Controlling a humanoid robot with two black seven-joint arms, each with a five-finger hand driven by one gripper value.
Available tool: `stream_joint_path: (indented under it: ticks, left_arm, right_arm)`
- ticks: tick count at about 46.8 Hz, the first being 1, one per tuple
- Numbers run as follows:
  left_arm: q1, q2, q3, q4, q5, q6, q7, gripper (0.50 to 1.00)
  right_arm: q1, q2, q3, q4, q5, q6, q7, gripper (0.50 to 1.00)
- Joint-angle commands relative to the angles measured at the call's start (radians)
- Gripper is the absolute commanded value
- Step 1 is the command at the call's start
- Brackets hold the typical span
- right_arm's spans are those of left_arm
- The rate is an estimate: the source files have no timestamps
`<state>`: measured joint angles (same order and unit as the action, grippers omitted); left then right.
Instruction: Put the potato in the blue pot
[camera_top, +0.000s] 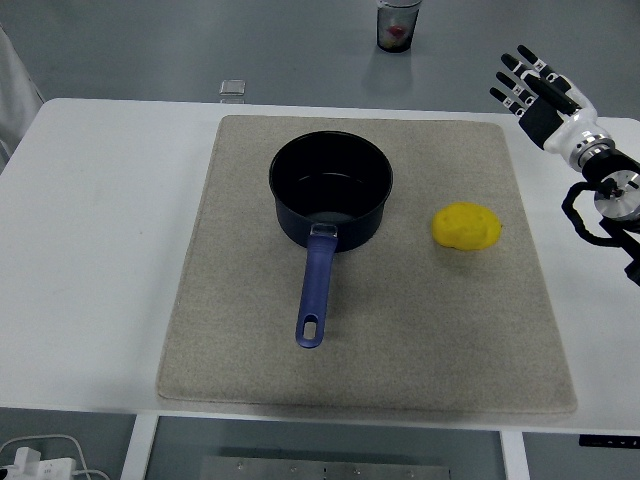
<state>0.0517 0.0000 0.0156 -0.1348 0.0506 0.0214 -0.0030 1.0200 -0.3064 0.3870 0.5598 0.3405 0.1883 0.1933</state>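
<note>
While the lumpy yellow potato (466, 227) lies right of the dark blue long-handled pot (331, 187), the right robot hand (537, 88) hovers far right; fingers spread, holding nothing.

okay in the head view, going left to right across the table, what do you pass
Bare white table → left edge of the grey mat → blue pot, its handle pointing toward the near edge → yellow potato on the mat → right hand, fingers spread, holding nothing, over the table's far right corner.
</note>
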Motion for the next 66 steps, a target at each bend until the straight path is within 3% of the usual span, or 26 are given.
stream_joint_path:
  ticks: [1,17,25,33,42,66]
  left_arm:
    - [-0.001,0.000,0.000,0.003,0.000,0.000,0.000,0.996]
    - [-0.009,0.000,0.000,0.006,0.000,0.000,0.000,0.996]
    - [-0.010,0.000,0.000,0.006,0.000,0.000,-0.002,0.996]
    - [-0.010,0.000,0.000,0.008,0.000,0.000,0.000,0.996]
    - [-0.010,0.000,0.000,0.008,0.000,0.000,-0.002,0.996]
    - [-0.010,0.000,0.000,0.008,0.000,0.000,0.000,0.996]
  right_arm:
    - [-0.001,0.001,0.001,0.000,0.003,-0.003,0.000,0.930]
    - [-0.003,0.009,-0.002,-0.020,0.000,-0.009,0.002,0.930]
    - [-0.001,0.010,-0.013,-0.020,-0.018,-0.053,0.002,0.930]
    - [-0.008,0.015,-0.007,-0.020,-0.074,-0.047,0.006,0.930]
    - [-0.008,0.021,-0.017,-0.018,-0.118,-0.050,0.054,0.930]
    - [0.002,0.017,-0.017,-0.018,-0.275,-0.043,0.051,0.930]
